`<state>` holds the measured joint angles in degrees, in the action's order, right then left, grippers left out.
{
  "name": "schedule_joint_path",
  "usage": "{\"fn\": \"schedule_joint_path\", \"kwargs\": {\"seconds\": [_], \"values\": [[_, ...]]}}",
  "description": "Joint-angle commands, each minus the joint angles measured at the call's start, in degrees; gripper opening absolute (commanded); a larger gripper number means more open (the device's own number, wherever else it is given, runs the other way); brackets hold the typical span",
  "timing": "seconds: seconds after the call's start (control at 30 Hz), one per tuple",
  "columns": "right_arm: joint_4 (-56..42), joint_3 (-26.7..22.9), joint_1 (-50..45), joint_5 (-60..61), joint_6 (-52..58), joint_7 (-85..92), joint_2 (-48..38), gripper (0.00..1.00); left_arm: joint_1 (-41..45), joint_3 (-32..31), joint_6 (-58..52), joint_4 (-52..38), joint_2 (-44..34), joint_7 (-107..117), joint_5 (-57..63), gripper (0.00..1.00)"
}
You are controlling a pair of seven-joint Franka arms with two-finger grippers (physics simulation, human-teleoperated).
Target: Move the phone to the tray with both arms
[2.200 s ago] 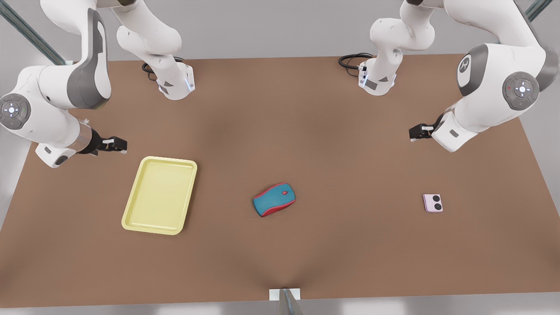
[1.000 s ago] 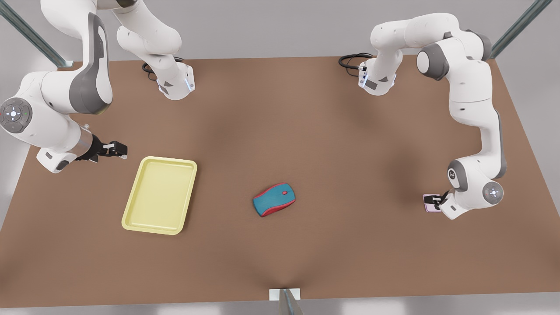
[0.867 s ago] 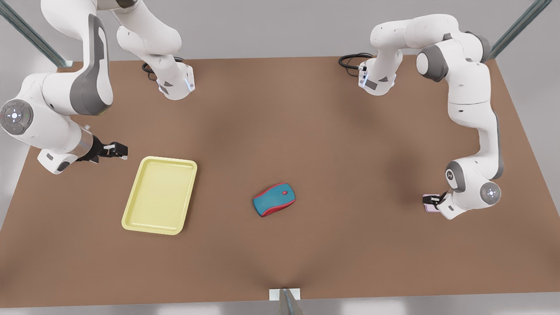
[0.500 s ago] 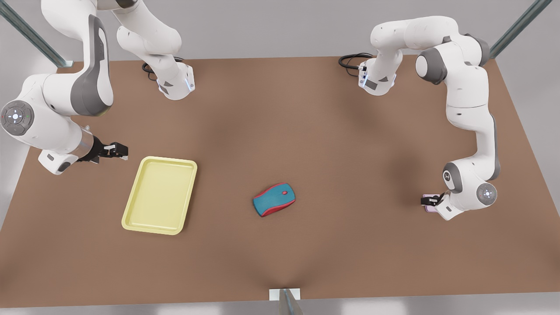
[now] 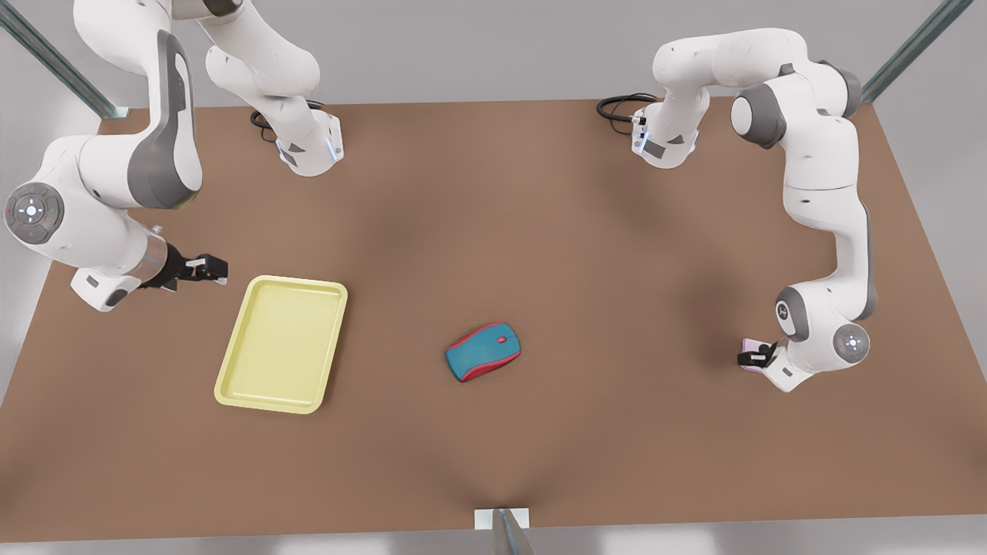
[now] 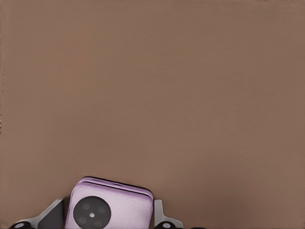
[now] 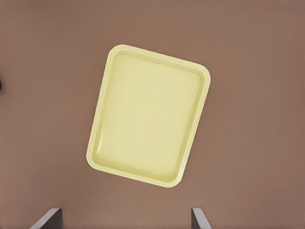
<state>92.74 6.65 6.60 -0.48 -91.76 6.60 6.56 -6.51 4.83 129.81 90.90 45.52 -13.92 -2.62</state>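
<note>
Phone gripped at the front view's right — tray well away across the table

The left gripper (image 5: 752,358) is closed on the phone (image 6: 110,205), whose sides are flanked by the fingers (image 6: 51,217) low over the table (image 5: 540,231) at the front view's right. The right gripper (image 5: 202,268) is held spread and empty, hovering just beyond the far corner of the tray (image 5: 231,385) at the front view's left. The tray lies far to the left of the phone, its long axis running near-to-far, with the mouse (image 5: 483,351) between them — the right arm is much the nearer to the tray.
</note>
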Motion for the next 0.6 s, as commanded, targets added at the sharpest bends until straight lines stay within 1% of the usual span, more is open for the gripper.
{"fn": "schedule_joint_path", "kwargs": {"seconds": [0.0, 0.03, 0.07, 0.37, 0.57], "values": [[0.0, 0.0, 0.0, 0.0, -0.3, 0.2, -0.1, 1.0, 0.0, 0.0, 0.1, 0.0, 0.1, 9.5, 0.2, 0.93], [0.0, 0.0, 0.0, 0.0, -0.2, 0.2, -0.1, 1.0, 0.0, 0.0, 0.0, 0.0, 0.2, 9.5, 0.2, 0.92], [0.0, 0.0, 0.0, 0.0, -0.2, 0.2, -0.1, 1.0, 0.0, 0.0, 0.0, 0.0, 0.2, 9.4, 0.2, 0.88], [0.0, -0.1, 0.0, 0.0, -0.3, 0.2, -0.1, 1.0, 0.0, 0.0, -1.1, 0.0, -0.5, 6.2, 0.3, 0.88], [0.0, 0.0, 0.0, 0.0, -0.5, 0.2, 0.1, 1.0, 0.1, 0.0, -0.1, -0.1, 0.5, 6.7, 0.2, 0.88]]}}
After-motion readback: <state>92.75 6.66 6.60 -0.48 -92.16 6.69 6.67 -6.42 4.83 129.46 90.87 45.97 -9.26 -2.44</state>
